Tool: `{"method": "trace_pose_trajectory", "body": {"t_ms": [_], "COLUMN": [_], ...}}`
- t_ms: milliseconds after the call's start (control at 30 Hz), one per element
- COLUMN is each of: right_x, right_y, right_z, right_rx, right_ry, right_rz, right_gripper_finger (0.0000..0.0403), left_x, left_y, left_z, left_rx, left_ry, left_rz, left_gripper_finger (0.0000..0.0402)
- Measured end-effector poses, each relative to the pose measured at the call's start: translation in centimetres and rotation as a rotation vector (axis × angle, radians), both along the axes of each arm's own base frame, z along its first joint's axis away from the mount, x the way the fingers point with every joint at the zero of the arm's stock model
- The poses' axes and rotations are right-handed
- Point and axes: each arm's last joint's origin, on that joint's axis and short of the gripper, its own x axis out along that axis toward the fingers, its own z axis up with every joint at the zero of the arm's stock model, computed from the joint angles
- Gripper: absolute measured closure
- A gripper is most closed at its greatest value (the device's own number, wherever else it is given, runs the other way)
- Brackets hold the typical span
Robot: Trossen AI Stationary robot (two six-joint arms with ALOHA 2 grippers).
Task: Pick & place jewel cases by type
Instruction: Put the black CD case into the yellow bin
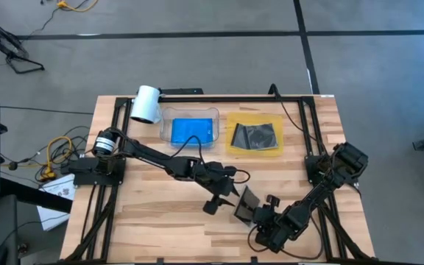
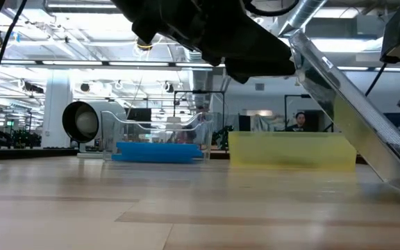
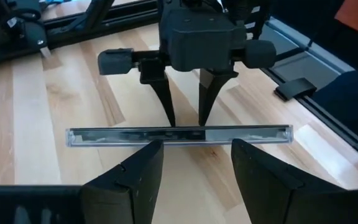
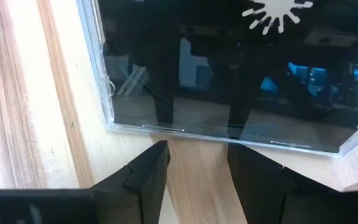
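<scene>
- Jewel cases are being sorted on a pale wooden tabletop [image 1: 160, 221]. It stands on a grey floor in a wide, brightly lit hall, where a person [image 2: 298, 119] sits far behind.
- Along the far edge lie a clear tray [image 1: 190, 111] holding blue cases [image 1: 190, 130] and, beside it, a yellow tray [image 1: 274, 149] holding grey-clear cases [image 1: 255, 136].
- A white roll [image 1: 146, 103] lies off the clear tray's outer end.
- One grey-clear case [image 1: 245, 205] stands tilted toward the edge opposite the trays, right of the middle, with its lower edge on the wood.
- The left gripper [image 3: 196, 152] and right gripper [image 4: 197, 152] face each other across that case, both equally near.
- Both pairs of fingers are apart, with their tips at the case's opposite edges, which run crosswise to them.
- The left gripper props it up.
</scene>
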Motion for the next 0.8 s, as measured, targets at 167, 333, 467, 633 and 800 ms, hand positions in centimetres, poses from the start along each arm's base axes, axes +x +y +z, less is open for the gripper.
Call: {"method": "trace_pose_trajectory", "body": {"t_ms": [167, 333, 467, 633, 800], "right_x": [0.1, 0.1, 0.4, 1.0, 1.6], "right_y": [0.0, -0.1, -0.3, -0.8, -1.2], "right_z": [0.0, 0.0, 0.0, 0.0, 0.0], "right_rx": [-0.013, -0.028, -0.074, -0.095, -0.09], "right_ry": [-0.018, -0.033, -0.07, -0.082, -0.075], "right_rz": [-0.004, -0.008, -0.021, -0.004, 0.011], "right_gripper_finger": [0.0237, 0.0237, 0.0237, 0.0237, 0.0237], "left_x": [0.1, 0.1, -0.1, 0.0, 0.0], "left_y": [0.0, 0.0, 0.4, 0.8, 1.1], "left_z": [-0.1, 0.0, -1.1, -0.6, -0.7], "left_rx": [-0.032, -0.111, -0.189, -0.218, -0.247], "left_ry": [0.019, 0.044, 0.15, 0.153, 0.163], "left_rz": [0.019, 0.006, 0.002, 0.027, 0.022], "left_gripper_finger": [0.0217, 0.0217, 0.0216, 0.0206, 0.0192]}}
